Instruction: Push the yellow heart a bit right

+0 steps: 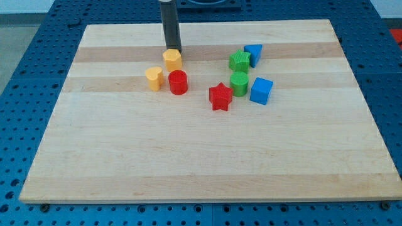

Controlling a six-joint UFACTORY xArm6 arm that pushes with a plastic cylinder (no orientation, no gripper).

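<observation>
The yellow heart [154, 78] lies left of the board's middle, in its upper half. A red cylinder [178, 82] stands close to its right, with a small gap between them. A second yellow block [172, 59], hexagon-like, lies up and to the right of the heart. My tip [173, 49] stands at the top edge of this second yellow block, touching or nearly touching it. The tip is above and to the right of the heart and clear of it.
A red star [220, 96] lies right of the cylinder. Two green blocks [239, 61] [239, 83] and two blue blocks [253, 54] [261, 90] cluster further right. The wooden board [201, 163] rests on a blue perforated table.
</observation>
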